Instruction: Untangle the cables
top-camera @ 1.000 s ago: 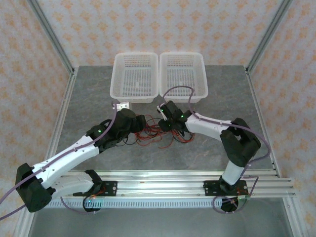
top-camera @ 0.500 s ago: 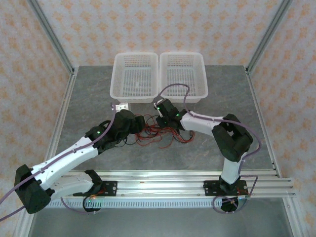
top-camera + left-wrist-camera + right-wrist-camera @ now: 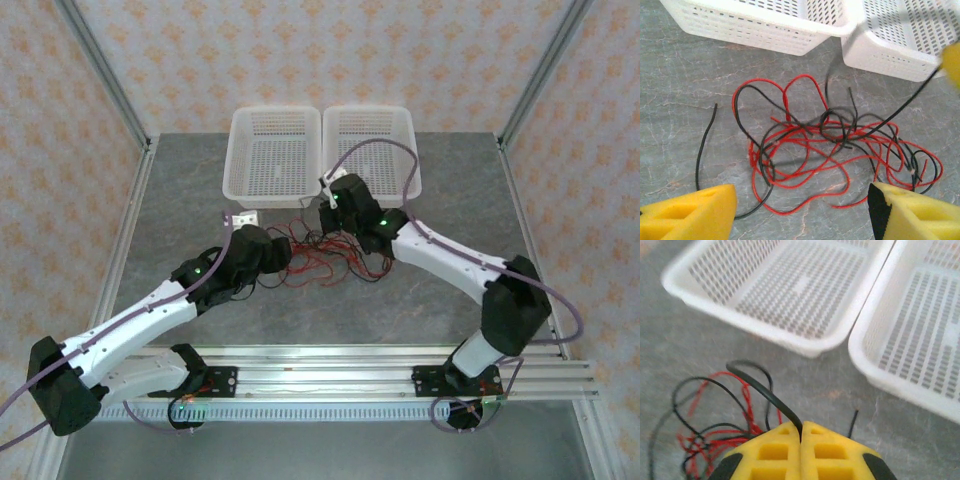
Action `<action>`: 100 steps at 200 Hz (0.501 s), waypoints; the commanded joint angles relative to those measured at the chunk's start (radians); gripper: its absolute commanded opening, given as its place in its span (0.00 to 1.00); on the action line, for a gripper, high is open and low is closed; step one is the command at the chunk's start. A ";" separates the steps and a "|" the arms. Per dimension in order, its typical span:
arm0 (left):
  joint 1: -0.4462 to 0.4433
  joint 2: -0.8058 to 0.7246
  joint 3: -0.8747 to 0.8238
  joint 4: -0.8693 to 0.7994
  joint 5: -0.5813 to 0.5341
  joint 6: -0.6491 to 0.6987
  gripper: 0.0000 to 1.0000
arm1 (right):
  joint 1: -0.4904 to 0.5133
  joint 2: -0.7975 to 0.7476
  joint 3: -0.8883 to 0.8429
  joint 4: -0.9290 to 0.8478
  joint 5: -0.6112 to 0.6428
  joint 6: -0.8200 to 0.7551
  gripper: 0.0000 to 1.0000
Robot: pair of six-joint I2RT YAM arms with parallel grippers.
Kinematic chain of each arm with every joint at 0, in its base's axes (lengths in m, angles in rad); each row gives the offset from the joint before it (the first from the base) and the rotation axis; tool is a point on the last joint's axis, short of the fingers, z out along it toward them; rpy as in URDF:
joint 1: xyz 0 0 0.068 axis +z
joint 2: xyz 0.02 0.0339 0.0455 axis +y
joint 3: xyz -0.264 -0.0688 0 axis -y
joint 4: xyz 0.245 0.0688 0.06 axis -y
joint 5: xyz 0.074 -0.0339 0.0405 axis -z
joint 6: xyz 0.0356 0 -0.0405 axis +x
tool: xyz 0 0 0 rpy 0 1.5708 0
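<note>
And the right pincer [image 3: 801, 436] is clamped tight on one black cable [image 3: 761, 386], just below the white baskets [image 3: 790, 290]. The left pincer [image 3: 800, 212] hangs wide open over the red-and-black cables [image 3: 805, 145], tangled mid-frame on the counter [image 3: 680, 90].

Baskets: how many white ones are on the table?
2. The left basket and the right basket stand side by side at the far end of the table, behind the cables. None seems hidden.
</note>
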 commanded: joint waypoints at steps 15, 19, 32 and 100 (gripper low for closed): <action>0.010 0.022 -0.016 0.040 -0.002 0.030 0.72 | 0.003 -0.085 0.091 -0.083 0.059 0.047 0.00; 0.009 0.024 -0.017 0.042 0.000 0.030 0.72 | 0.004 -0.090 0.100 -0.088 0.062 0.046 0.00; 0.009 0.029 -0.021 0.052 0.005 0.032 0.72 | 0.004 -0.109 0.130 -0.101 0.075 0.049 0.00; 0.010 0.033 -0.041 0.069 0.013 0.037 0.72 | 0.003 -0.129 0.347 -0.210 0.134 0.076 0.00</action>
